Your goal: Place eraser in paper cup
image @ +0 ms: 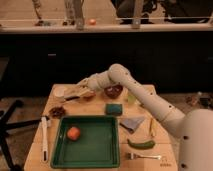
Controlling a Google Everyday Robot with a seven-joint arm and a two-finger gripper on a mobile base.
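Observation:
My gripper [80, 90] is over the table's far left part, at the end of the white arm [145, 97] that reaches in from the right. It is shut on the eraser [75, 93], a pale cream oblong block held well above the table. The paper cup [60, 91], short and white, stands right beside the gripper's left side. The eraser's tip is close to the cup's rim; I cannot tell if they touch.
A green tray [100, 145] with an orange fruit [73, 132] lies in front. A teal sponge [114, 108], dark bowl [113, 91], light green cup [131, 98], dark cup [57, 111], white stick [44, 137], grey cloth [132, 122], green pepper [141, 144] and fork [145, 156] lie around.

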